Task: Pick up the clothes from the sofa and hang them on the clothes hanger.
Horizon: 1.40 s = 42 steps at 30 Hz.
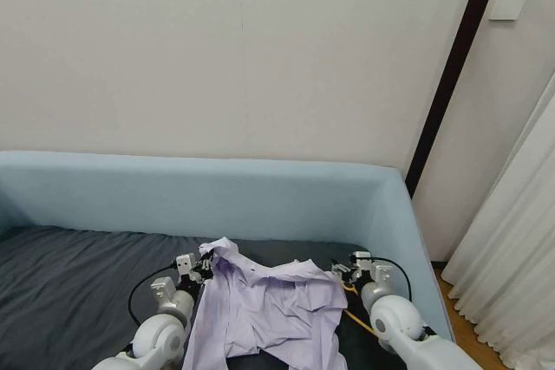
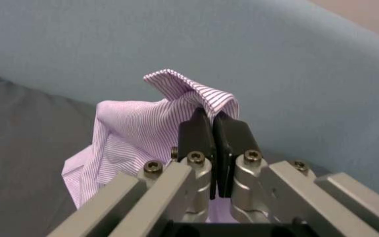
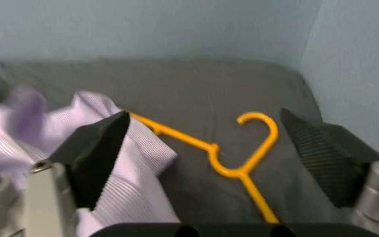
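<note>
A lilac striped shirt [image 1: 264, 314] lies crumpled on the dark grey seat of the light blue sofa [image 1: 199, 197]. My left gripper [image 1: 201, 269] is shut on the shirt's raised collar edge [image 2: 193, 96], the black pads pinching the fabric. My right gripper [image 1: 347, 270] stands open at the shirt's right side, just above a yellow hanger [image 3: 239, 155] that lies flat on the seat. One arm of the hanger runs under the shirt's edge [image 3: 120, 148]; its hook points toward the sofa's corner.
The sofa's blue backrest and right armrest [image 1: 408, 240] close in the corner behind the shirt. A white curtain [image 1: 512, 275] hangs at the right beyond the armrest. Dark seat cushion [image 1: 69, 279] stretches away to the left.
</note>
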{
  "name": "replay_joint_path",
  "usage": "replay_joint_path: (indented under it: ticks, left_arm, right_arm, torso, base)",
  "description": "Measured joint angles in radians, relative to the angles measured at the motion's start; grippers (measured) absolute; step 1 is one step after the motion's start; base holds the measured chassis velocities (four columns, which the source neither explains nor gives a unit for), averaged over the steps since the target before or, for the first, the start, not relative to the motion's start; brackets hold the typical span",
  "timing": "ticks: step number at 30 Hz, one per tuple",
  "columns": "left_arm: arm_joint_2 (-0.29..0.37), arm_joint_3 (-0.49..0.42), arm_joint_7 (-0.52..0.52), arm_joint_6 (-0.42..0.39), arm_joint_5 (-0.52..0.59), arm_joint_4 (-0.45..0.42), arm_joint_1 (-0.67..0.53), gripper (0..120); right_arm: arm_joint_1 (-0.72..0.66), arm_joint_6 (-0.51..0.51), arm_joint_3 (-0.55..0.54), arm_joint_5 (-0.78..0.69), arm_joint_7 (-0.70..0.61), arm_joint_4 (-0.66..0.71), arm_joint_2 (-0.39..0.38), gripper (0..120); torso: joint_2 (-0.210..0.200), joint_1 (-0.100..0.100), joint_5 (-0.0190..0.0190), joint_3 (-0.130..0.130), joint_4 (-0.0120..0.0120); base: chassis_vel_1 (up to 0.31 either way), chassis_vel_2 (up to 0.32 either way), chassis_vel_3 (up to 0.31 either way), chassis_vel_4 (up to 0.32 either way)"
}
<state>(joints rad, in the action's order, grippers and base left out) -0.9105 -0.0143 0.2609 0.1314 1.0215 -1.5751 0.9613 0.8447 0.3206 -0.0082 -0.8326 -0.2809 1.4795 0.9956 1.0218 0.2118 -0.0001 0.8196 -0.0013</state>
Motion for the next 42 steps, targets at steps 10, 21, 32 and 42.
replay_joint_path:
  ticks: [10,21,32,42]
  left_arm:
    - [0.02,0.005,-0.015,0.009,-0.005,-0.004,0.016,0]
    - [0.024,0.004,-0.028,0.015,-0.003,-0.007,0.021,0]
    - [0.032,0.006,-0.037,0.019,-0.009,-0.019,0.04,0]
    - [0.032,0.007,-0.041,0.022,-0.019,-0.031,0.058,0]
  right_arm:
    - [-0.054,-0.008,-0.011,0.143,0.286,-0.241,-0.015,100]
    - [-0.135,-0.044,-0.069,0.261,0.508,-0.438,0.011,100]
    - [-0.23,0.023,-0.095,0.334,0.591,-0.615,0.056,98]
    - [-0.265,0.039,-0.078,0.327,0.614,-0.698,0.088,61]
  torso:
    - [0.0,0.0,-0.0003,0.0,0.0003]
    - [0.0,0.0,-0.0004,0.0,0.0001]
    - [0.0,0.0,-0.0005,0.0,0.0001]
    - [0.0,0.0,-0.0006,0.0,0.0002]
  base:
    - [0.0,0.0,0.0,0.0]
    - [0.0,0.0,0.0,0.0]
    - [0.0,0.0,0.0,0.0]
    - [0.0,0.0,0.0,0.0]
